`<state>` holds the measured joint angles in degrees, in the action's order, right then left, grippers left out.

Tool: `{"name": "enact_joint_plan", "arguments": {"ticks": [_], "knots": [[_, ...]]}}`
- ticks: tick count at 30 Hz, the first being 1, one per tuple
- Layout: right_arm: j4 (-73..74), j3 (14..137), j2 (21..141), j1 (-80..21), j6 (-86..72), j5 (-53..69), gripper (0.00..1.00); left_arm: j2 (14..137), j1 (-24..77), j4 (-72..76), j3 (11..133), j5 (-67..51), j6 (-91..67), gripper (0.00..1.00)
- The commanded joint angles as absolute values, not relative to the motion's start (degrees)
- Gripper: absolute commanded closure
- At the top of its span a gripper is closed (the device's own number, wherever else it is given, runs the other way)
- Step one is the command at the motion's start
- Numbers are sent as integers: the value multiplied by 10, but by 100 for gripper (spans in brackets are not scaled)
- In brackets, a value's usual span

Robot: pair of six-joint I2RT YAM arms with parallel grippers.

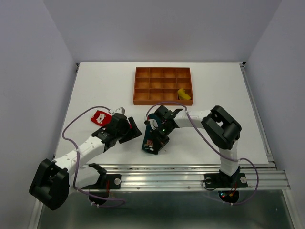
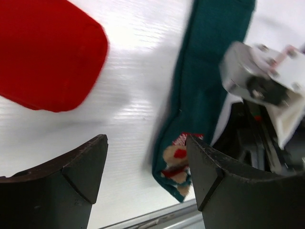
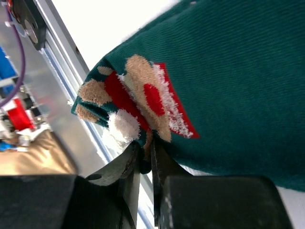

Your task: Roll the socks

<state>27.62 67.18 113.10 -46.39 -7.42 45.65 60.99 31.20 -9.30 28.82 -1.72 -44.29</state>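
Observation:
A dark teal sock [image 1: 150,141] with a red and beige pattern lies lengthwise near the table's front edge. My right gripper [image 3: 146,151] is shut on the edge of the teal sock [image 3: 238,81] close to its patterned end. It reaches the sock from above in the top view [image 1: 155,133]. A red sock [image 1: 100,117] lies flat to the left, also at the upper left of the left wrist view [image 2: 47,52]. My left gripper [image 2: 145,145] hovers open between the red sock and the teal sock [image 2: 205,81], holding nothing. A yellow sock [image 1: 184,94] sits in the tray.
An orange-brown gridded tray [image 1: 163,85] stands at the back of the table. The metal front rail [image 1: 181,168] runs just beyond the teal sock's end. White walls close in on the left and right. Cables loop beside both arms.

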Motion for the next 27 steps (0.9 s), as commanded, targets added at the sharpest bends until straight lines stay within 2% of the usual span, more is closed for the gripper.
{"name": "enact_joint_plan", "arguments": {"ticks": [1, 14, 24, 27], "knots": [[316, 704, 1154, -454, -94, 454, 91, 569, 327, -14, 258, -118, -416, 23], [375, 752, 1192, -430, -125, 466, 91, 511, 381, 22, 185, -131, -458, 39], [409, 782, 1211, -425, -108, 460, 91, 568, 385, 57, 203, -120, -444, 40], [409, 785, 1216, -425, -108, 460, 91, 591, 386, 65, 214, -124, -430, 44]]}}
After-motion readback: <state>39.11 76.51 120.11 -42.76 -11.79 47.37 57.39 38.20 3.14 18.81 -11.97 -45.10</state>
